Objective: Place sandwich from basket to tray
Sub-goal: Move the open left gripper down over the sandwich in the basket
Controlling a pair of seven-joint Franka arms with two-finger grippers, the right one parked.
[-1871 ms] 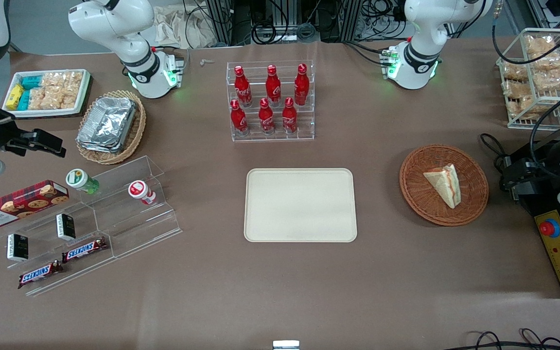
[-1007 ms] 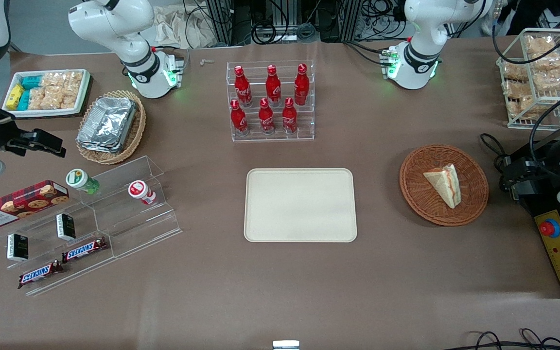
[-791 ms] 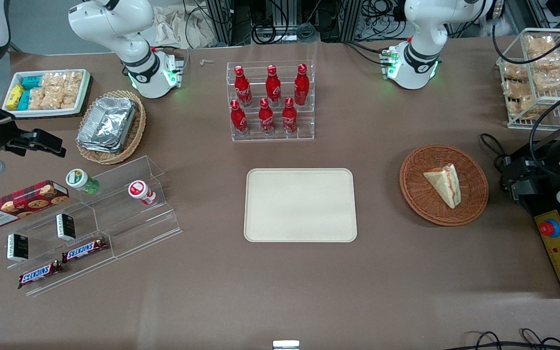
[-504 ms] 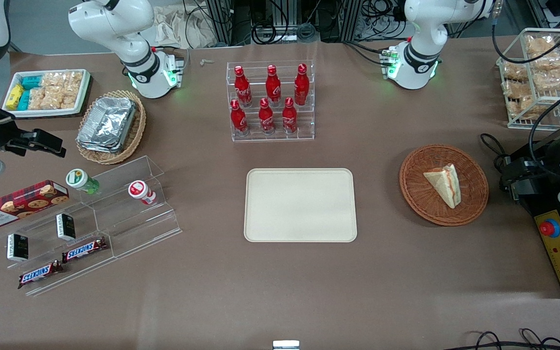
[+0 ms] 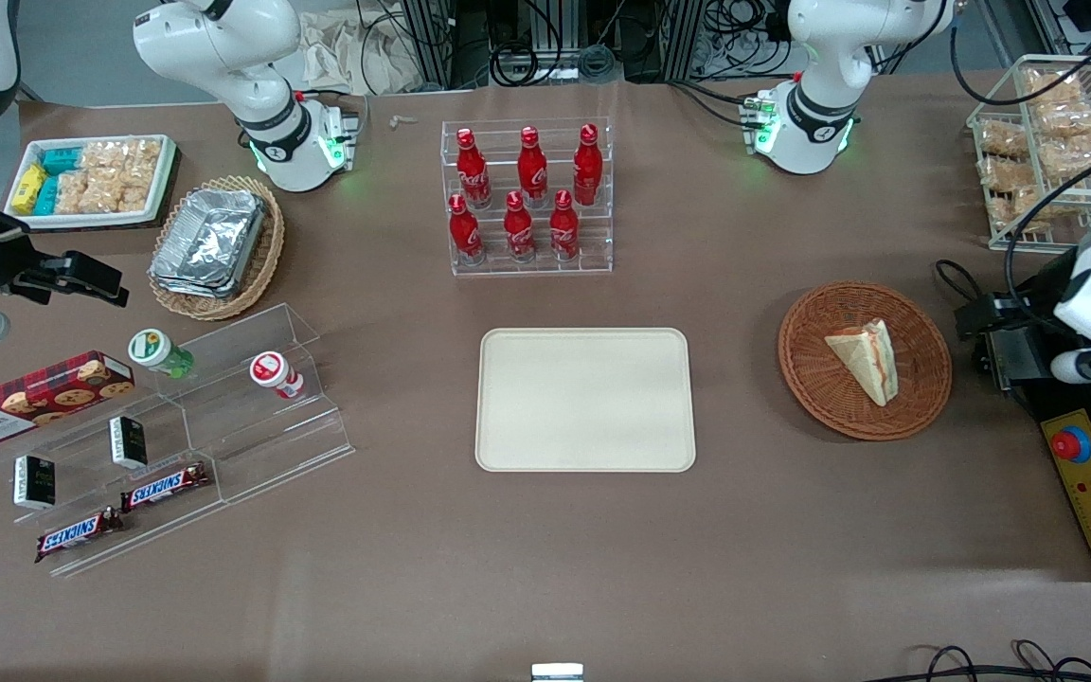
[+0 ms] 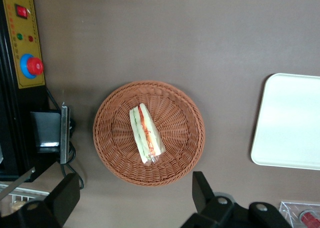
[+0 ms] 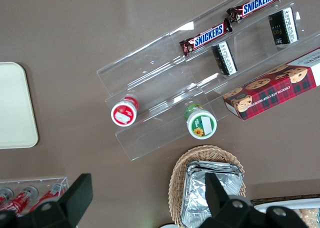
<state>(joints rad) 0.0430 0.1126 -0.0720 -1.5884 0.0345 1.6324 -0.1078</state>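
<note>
Since half a second ago the left arm is swinging in toward the basket (image 5: 865, 360) from the working arm's end of the table. Gripper (image 6: 132, 200) is hanging high, fingers (image 6: 201, 190) spread wide, gripping nothing. Sandwich (image 6: 145, 133) is lying in the basket below it; tray (image 5: 585, 399) is sitting well apart toward the parked arm.

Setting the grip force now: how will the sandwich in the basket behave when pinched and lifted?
The sandwich is probably soft: pale bread around loose filling, so hard pinching may crush it. Its clear wrap may be slippery. It lies alone in the basket; the open gripper hangs above.
</note>
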